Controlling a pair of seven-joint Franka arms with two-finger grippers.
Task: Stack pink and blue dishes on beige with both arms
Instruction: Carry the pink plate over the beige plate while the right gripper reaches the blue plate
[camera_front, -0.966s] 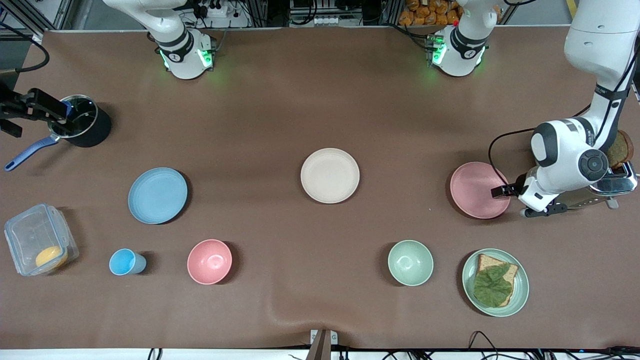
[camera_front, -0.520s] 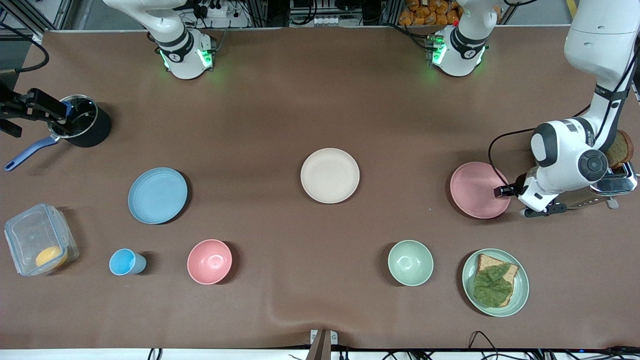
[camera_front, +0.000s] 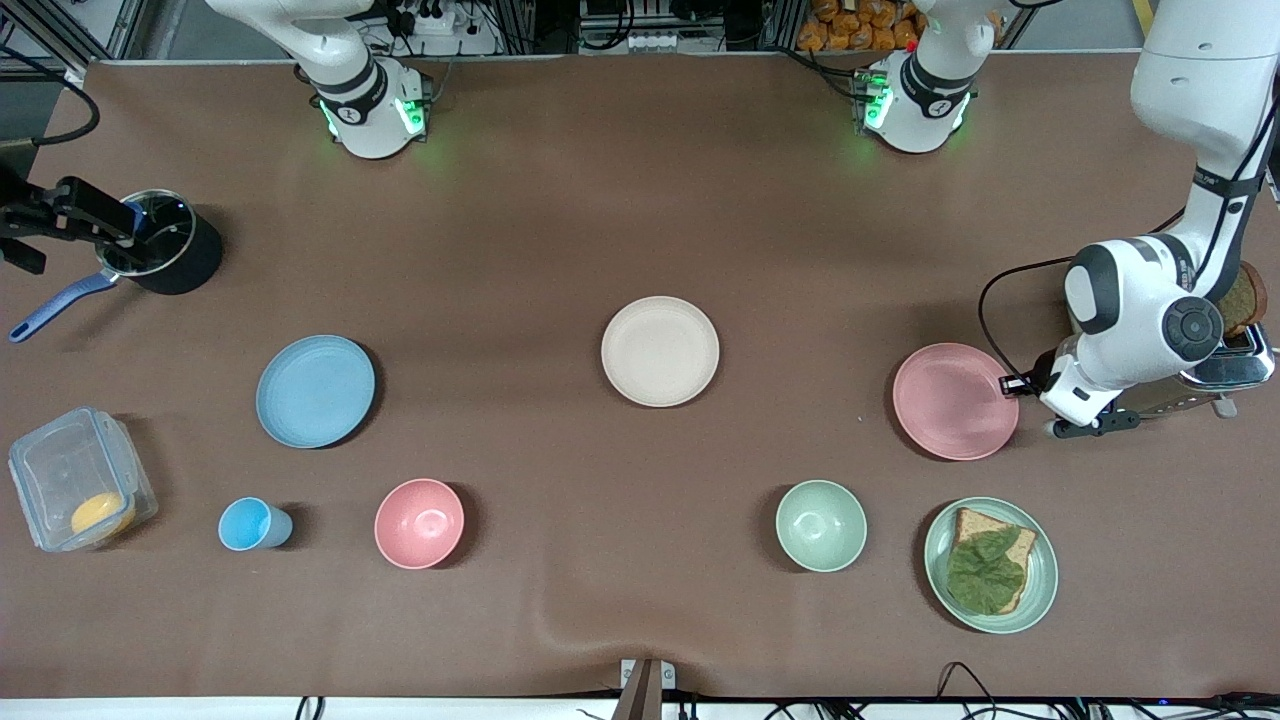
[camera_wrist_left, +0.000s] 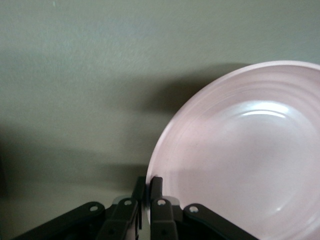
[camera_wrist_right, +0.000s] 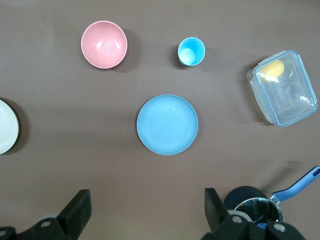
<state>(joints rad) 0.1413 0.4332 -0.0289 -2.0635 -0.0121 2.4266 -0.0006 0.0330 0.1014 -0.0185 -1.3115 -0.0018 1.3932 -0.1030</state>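
Pink plate (camera_front: 955, 401) pinched by left tool (camera_front: 1012, 385) beside toaster (camera_front: 1215, 375); right tool (camera_wrist_right: 145, 212) spread.

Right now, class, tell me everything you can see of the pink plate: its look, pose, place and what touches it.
The pink plate is flat, round, pale pink and slightly glossy, with a low rim and faint rings inside. It is empty. The left gripper is shut on its rim, at the left arm's end of the table, and the plate looks tilted, with a shadow under it. It is beside the toaster.
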